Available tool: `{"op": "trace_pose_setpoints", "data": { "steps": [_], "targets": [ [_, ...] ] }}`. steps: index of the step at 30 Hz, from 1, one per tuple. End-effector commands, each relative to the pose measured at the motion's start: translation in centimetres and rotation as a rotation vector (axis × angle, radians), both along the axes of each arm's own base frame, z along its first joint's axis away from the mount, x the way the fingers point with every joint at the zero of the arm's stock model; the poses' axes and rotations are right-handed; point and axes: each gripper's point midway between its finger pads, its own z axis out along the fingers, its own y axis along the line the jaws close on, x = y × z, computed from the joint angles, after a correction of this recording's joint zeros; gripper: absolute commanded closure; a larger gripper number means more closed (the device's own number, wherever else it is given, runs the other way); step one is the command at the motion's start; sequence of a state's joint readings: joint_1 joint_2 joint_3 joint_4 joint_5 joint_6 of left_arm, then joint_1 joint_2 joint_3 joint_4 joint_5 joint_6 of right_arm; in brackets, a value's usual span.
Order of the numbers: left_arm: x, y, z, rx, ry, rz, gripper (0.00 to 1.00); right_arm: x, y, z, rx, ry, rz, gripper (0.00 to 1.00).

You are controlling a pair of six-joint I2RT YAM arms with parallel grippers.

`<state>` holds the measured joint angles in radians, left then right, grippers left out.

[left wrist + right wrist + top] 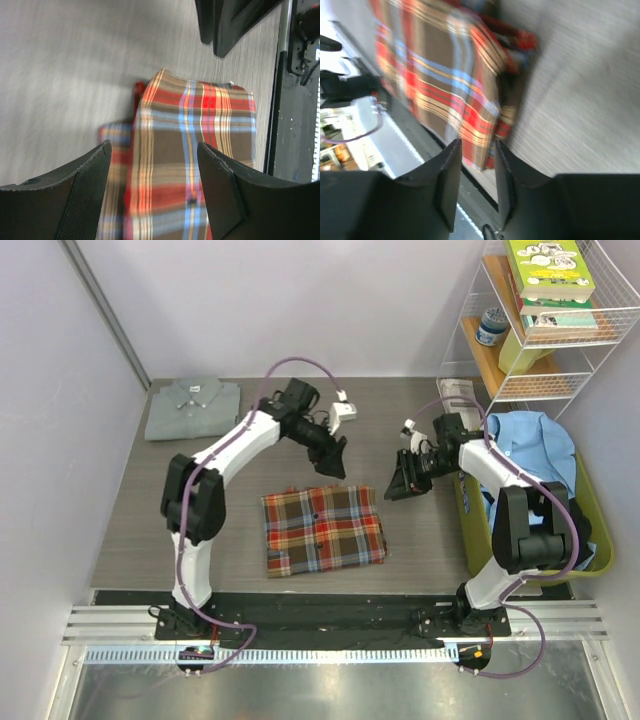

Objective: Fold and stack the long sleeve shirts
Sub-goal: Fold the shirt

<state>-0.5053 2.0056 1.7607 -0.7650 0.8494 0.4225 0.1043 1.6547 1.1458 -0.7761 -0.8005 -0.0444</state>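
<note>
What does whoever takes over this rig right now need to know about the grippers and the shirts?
Left gripper: open, empty, above the plaid shirt.
Right gripper: jaws a narrow gap apart, empty, off to the right of that shirt.
Plaid shirt: folded, flat at mid-table. Grey shirt: folded, far left corner of the table.
Done: both shirts look folded.
Left: stack them, as they lie well apart. A blue garment lies in the green bin on the right; I cannot tell whether it belongs to the job.
</note>
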Motion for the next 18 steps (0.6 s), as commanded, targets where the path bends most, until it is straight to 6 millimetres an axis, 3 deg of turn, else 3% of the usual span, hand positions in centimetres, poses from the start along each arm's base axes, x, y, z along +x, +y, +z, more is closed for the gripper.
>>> {"op": "trace_pose_setpoints", "data": {
  "steps": [1,6,9,18],
  "targets": [
    [0.9,-3.7,-2.8,0.020,-0.015,-0.028,0.31,0.3,-1.9,-2.3,-0.155,-0.084,-0.071,0.66],
    [0.2,-6.3,-5.7,0.060,-0.008,-0.086,0.30,-1.7,-2.7,-4.9,-0.205,-0.025,-0.035,0.67],
    [0.3,-6.8,-6.9,0.088,-0.019,-0.093,0.30,-2.7,-1.5,-5.4,-0.136,0.026,-0.018,0.67],
    [-0.1,-7.2,-7.7,0.073,0.010,-0.107,0.31,-4.3,-0.2,-7.4,-0.056,0.162,-0.002,0.62]
  ]
}}
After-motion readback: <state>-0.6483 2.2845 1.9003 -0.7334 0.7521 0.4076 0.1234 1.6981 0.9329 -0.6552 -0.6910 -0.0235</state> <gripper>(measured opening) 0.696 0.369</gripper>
